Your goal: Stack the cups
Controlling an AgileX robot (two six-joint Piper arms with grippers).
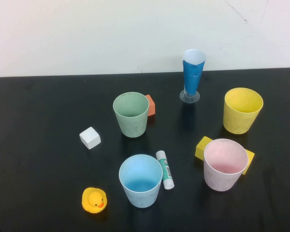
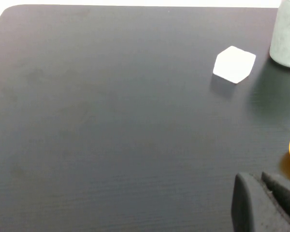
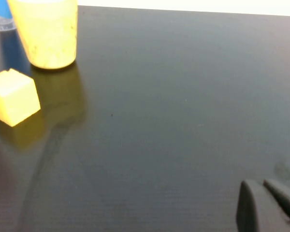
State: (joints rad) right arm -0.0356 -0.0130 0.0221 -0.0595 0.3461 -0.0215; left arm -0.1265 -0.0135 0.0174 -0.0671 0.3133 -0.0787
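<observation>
Four cups stand apart and upright on the black table: a pale green cup in the middle, a light blue cup near the front, a pink cup at the front right and a yellow cup at the right. The yellow cup also shows in the right wrist view, and the green cup's side in the left wrist view. Neither arm appears in the high view. My left gripper is shut and empty over bare table. My right gripper is shut and empty too.
A tall blue cone glass stands at the back. An orange block sits behind the green cup, a yellow block behind the pink one. A white cube, a rubber duck and a glue stick lie near the blue cup.
</observation>
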